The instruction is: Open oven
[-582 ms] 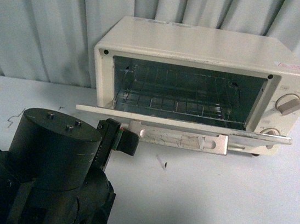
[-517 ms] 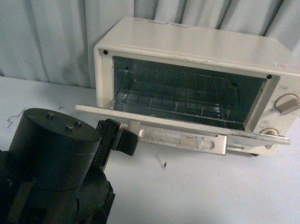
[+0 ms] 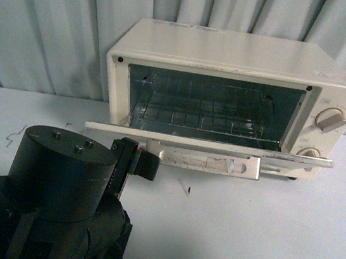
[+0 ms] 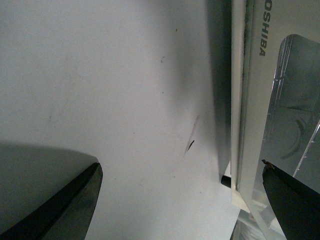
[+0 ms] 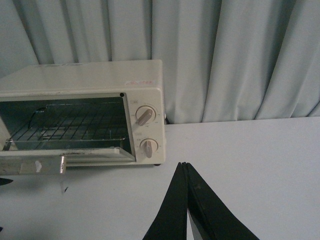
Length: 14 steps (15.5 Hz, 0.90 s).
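The cream-white oven (image 3: 234, 51) stands on the table at centre right. Its door (image 3: 297, 158) lies folded down nearly flat, with the bar handle (image 3: 207, 163) at its front edge. The wire rack (image 3: 206, 121) shows inside and two beige knobs (image 3: 331, 120) sit on the right. My left gripper (image 3: 136, 158) is open, just left of the handle's end and below the door's left corner. In the left wrist view the left gripper (image 4: 182, 200) has its fingers wide apart with the door's edge (image 4: 250, 100) between them. My right gripper (image 5: 184, 167) is shut and empty, well in front of the oven (image 5: 85, 77).
The white table (image 3: 262, 230) runs in front of and beside the oven, with small dark marks (image 3: 185, 189) on it. A grey curtain (image 3: 59, 25) hangs close behind. My left arm's dark body (image 3: 55, 203) fills the lower left of the front view.
The oven and its lowered door sit very slightly further left in the front view. My left arm has barely moved.
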Each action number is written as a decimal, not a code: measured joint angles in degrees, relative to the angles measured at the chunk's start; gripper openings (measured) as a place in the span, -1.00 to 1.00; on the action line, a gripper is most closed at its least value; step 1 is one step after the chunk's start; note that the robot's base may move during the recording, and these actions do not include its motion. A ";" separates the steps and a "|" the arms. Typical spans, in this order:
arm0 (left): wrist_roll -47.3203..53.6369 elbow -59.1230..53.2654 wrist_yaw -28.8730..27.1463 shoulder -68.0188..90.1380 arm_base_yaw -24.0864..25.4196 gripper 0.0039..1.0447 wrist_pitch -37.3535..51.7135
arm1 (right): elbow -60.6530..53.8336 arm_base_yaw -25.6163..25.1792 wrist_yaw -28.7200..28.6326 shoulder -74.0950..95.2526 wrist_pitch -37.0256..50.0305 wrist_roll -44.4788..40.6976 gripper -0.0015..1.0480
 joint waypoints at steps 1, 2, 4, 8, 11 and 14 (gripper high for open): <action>0.00 0.00 0.04 0.00 0.00 0.87 0.00 | 0.31 0.00 0.00 0.37 0.17 -0.24 -0.96; 0.00 0.00 0.07 0.00 0.00 0.87 0.02 | 0.31 0.00 0.02 0.46 0.17 -0.44 -0.96; 0.02 0.00 0.07 0.00 0.00 0.87 0.00 | 0.31 0.00 0.00 0.46 0.15 -0.59 -0.96; 0.00 0.00 0.07 0.00 0.00 0.87 0.00 | 0.31 0.00 0.02 0.48 0.17 -0.59 -0.96; 0.00 0.00 0.04 0.00 0.00 0.87 0.00 | 0.31 0.00 0.02 0.46 0.17 -0.59 -0.96; 0.00 0.00 0.07 0.00 0.00 0.87 0.00 | 0.31 0.00 0.02 0.46 0.17 -0.59 -0.96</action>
